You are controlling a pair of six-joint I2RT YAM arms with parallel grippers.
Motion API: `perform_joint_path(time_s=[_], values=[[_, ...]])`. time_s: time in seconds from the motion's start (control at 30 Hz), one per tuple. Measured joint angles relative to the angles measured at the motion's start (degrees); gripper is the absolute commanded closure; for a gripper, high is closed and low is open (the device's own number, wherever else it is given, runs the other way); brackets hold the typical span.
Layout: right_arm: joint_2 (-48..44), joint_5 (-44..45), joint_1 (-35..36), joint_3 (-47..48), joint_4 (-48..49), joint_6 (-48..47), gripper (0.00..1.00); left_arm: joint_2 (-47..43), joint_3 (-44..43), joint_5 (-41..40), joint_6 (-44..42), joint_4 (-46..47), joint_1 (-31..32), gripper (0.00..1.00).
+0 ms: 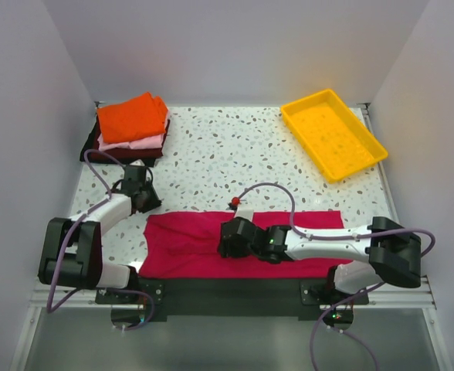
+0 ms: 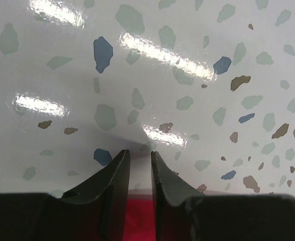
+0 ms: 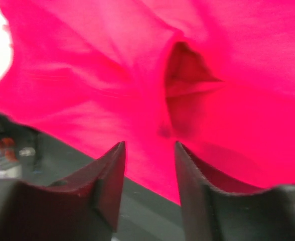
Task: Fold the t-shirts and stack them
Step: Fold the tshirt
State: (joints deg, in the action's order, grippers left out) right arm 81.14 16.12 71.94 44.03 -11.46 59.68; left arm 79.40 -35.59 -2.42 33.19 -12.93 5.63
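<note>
Speckled white tabletop (image 1: pixel 235 147) is carrying everything, with pale walls closing it in. The crimson t-shirt (image 1: pixel 181 243) is lying spread along the near edge, directly before the arm bases, presumably so both arms can reach it for folding. A small pale patch at its far hem is part of the right gripper's camera mount, not the neck label. Beyond the shirt's far left corner the folded stack (image 1: pixel 130 127) is sitting, orange on top (pale pink and dark maroon beneath), ready to receive it. Well beyond the shirt's far right the yellow tray (image 1: pixel 335 135) is lying.

The left gripper (image 1: pixel 138 192) is hovering just off the shirt's far left corner over bare table, its fingers (image 2: pixel 116 173) standing a narrow slit apart and gripping nothing. The right gripper (image 1: pixel 225 238) is hanging over the shirt's middle, moderately parted and empty. It is pointing at a rumpled fold, seemingly lining up a pinch.
</note>
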Motion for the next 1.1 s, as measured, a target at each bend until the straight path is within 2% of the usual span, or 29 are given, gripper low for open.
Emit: perform_joint_path(time_s=[0.13, 0.27, 0.47, 0.6, 0.77, 1.1], values=[[-0.85, 4.07, 0.2, 1.6, -6.75, -3.23, 0.44, 0.15, -0.24, 0.52, -0.09, -0.04, 0.0, 0.72], [1.09, 8.48, 2.27, 10.25, -12.41, -9.16, 0.44, 0.22, -0.61, 1.01, -0.61, -0.04, 0.0, 0.72], [13.16, 9.84, 8.5, 27.32, -10.34, -17.75, 0.45, 0.24, -1.33, 1.44, -1.38, -0.52, 0.0, 0.68], [22.4, 9.16, 10.47, 33.66, -9.27, -20.81, 0.47, -0.33, -2.34, 1.05, -1.44, -1.97, 0.0, 0.64], [29.2, 8.17, 10.78, 35.67, -9.33, -21.94, 0.48, -2.51, -3.48, 0.26, -1.42, -3.21, 0.0, 0.62], [33.77, 8.41, 10.78, 35.91, -6.54, -22.56, 0.47, -3.87, -3.56, -0.31, -1.4, -4.9, -0.42, 0.62]])
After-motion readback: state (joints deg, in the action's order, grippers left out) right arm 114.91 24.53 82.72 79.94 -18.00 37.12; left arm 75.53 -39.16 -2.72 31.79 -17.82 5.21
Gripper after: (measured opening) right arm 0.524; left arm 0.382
